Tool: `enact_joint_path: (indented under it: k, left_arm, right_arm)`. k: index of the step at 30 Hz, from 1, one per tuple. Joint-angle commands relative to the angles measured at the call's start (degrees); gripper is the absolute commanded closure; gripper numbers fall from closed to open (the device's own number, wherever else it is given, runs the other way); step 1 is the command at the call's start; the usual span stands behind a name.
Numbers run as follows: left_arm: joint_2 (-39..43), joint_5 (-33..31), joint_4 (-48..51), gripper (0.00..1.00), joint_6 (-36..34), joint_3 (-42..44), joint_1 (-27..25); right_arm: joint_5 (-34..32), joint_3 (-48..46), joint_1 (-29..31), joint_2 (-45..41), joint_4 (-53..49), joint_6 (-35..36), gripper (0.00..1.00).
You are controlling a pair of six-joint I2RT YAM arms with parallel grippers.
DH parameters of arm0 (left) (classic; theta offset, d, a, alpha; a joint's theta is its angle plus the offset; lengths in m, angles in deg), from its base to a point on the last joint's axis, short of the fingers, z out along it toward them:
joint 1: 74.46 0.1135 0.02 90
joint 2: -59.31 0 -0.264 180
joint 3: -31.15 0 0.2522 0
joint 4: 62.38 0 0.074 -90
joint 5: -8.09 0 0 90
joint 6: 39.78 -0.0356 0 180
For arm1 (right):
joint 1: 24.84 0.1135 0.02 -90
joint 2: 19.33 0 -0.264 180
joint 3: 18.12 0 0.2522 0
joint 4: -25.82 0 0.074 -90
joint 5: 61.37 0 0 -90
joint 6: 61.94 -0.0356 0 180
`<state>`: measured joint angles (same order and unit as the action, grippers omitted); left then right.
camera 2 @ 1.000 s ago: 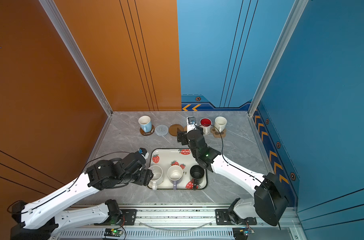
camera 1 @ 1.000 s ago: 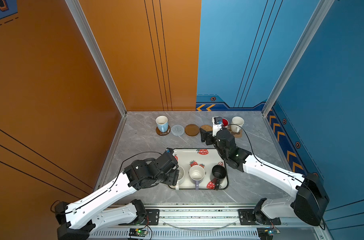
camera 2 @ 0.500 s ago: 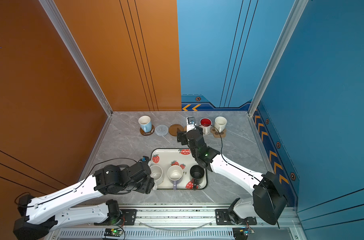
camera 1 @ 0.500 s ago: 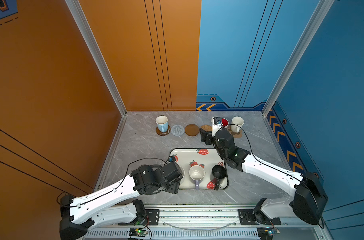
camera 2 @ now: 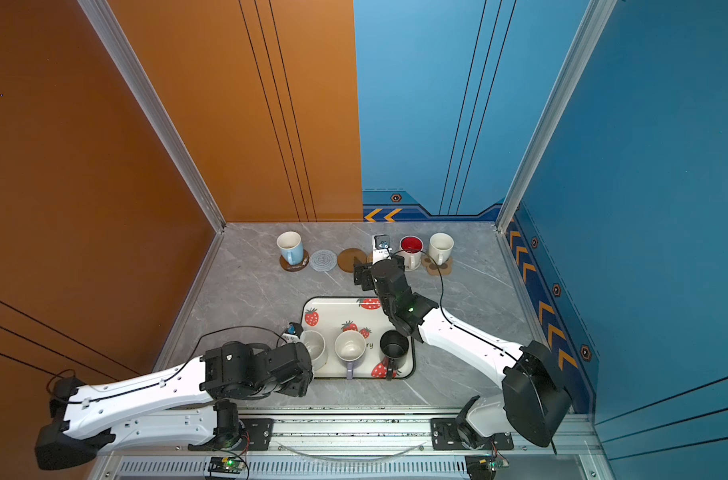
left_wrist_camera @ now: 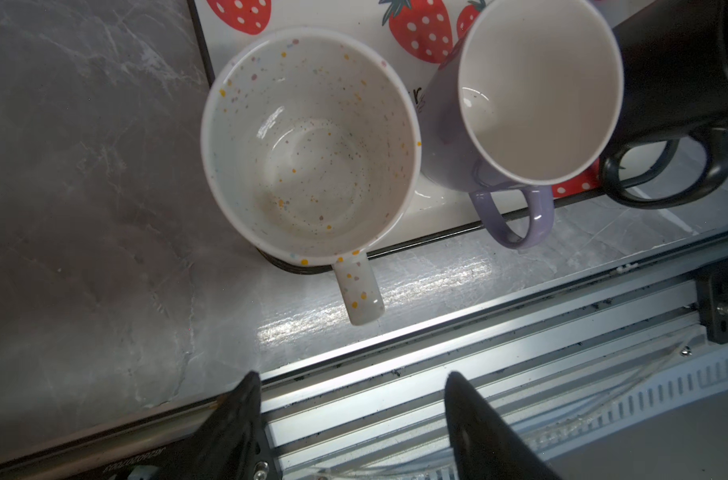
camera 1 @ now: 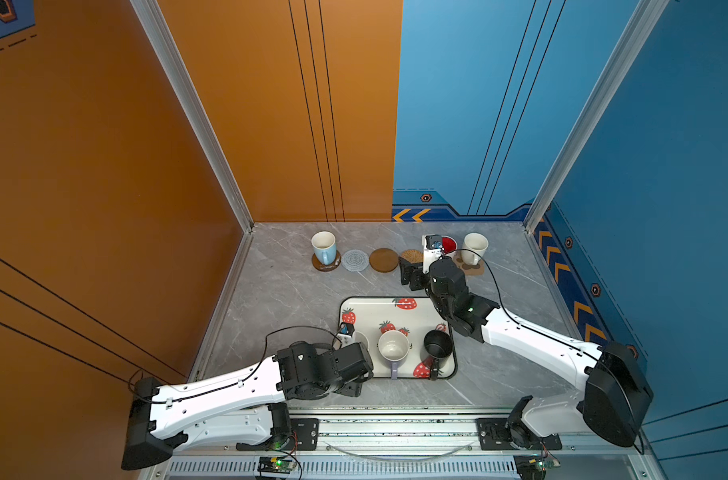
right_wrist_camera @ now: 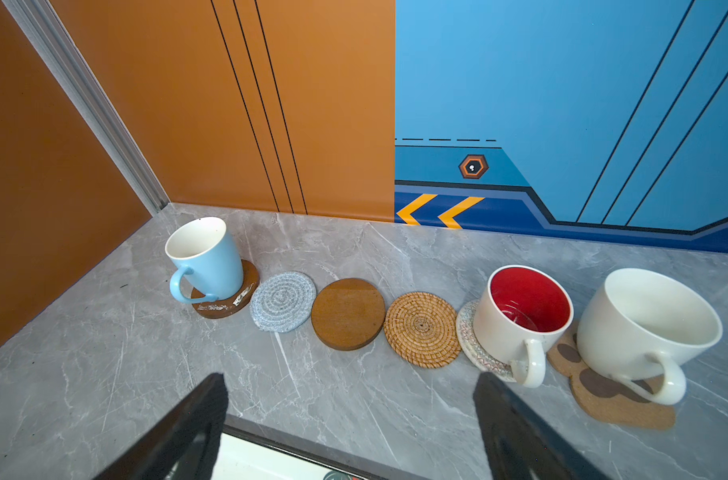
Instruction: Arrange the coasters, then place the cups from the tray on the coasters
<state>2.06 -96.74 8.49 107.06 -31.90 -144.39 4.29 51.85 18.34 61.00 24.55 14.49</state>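
We are seeing three mugs (camera 1: 393, 347) crowding the tray (camera 1: 372, 316), three more beyond it among six coasters (camera 1: 383, 260); left fingers (left_wrist_camera: 237, 424), right fingers (right_wrist_camera: 187, 432) spread, empty.

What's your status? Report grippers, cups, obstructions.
Left gripper open, empty, near speckled mug handle. Right gripper open, empty. Three coasters bare; lavender mug, black mug also on tray. Nothing blocking.
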Motion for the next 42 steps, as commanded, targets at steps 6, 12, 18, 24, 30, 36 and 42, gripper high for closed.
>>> enact_joint_path:
  k: [6, 12, 18, 24, 30, 36, 42]
  left_arm:
    - [-0.81, -3.71, -4.79, 0.34, 3.43, 2.98, -0.62]
    - [-2.38, -3.82, -7.08, 0.35, 4.42, 4.17, -0.39]
    - [-3.98, -4.39, -8.11, 0.39, 5.38, 5.23, -0.16]
    - [-4.53, -4.46, -10.09, 0.45, 6.11, 7.15, 0.76]
    - [-4.41, -4.80, -12.55, 0.50, 6.70, 9.11, 1.78]
    - [-4.79, -5.00, -13.34, 0.54, 6.79, 9.90, 2.60]
    - [-5.91, -5.36, -13.33, 0.57, 6.62, 10.23, 3.32]
  right_arm:
    - [-1.77, 1.82, 0.24, 0.61, 0.52, -1.20, 0.10]
    - [-1.77, 1.80, 0.16, 0.79, 0.69, -1.47, 0.10]
    - [-1.69, 1.90, 0.06, 0.96, 0.78, -1.62, 0.10]
    - [-1.63, 1.82, -0.11, 1.14, 0.78, -1.82, 0.10]
    - [-1.49, 1.63, -0.18, 1.32, 0.78, -2.09, 0.10]
    - [-1.24, 1.81, -0.29, 1.49, 0.69, -2.26, 0.10]
    - [-1.22, 1.81, -0.30, 1.49, 0.52, -2.35, 0.10]
